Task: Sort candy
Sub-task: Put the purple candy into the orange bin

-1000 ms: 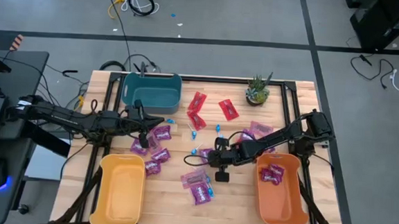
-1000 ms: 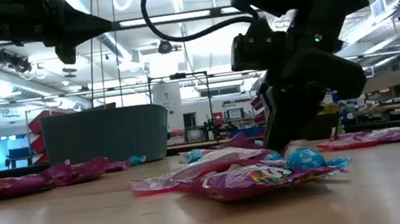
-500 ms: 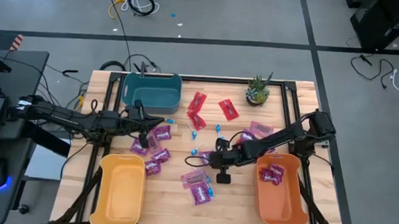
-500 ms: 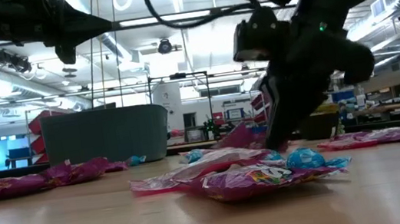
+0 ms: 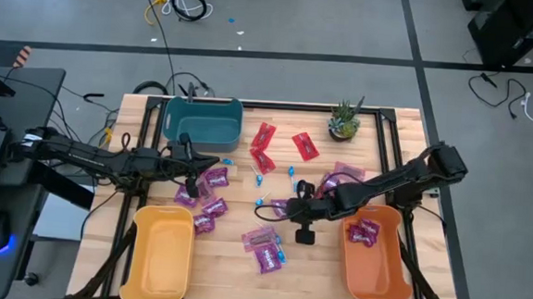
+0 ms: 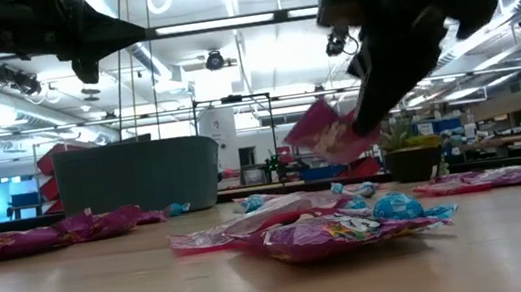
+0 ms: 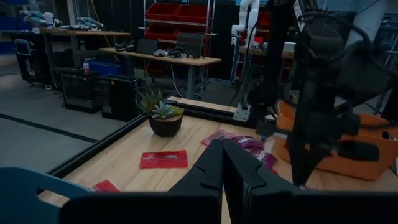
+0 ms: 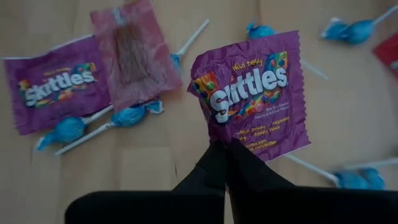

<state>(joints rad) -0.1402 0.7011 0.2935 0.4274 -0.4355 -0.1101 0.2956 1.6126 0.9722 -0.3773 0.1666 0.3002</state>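
The right gripper (image 8: 227,149) has its dark jaws clamped on the lower edge of a crinkly, glossy purple packet (image 8: 255,96) with sawtooth ends, held in the air between the orange bin (image 5: 374,253) and the middle of the slatted wooden table (image 5: 323,283). A second ago this packet lay on the wood among the other candy beside the orange bin; it has since been lifted clear, while flat purple packets (image 8: 53,90) and blue lollipops (image 8: 127,116) on thin white sticks remain below. The left gripper (image 7: 222,163), jaws together and empty, hovers well left of the orange bin, beside the teal bin (image 5: 202,121), as before.
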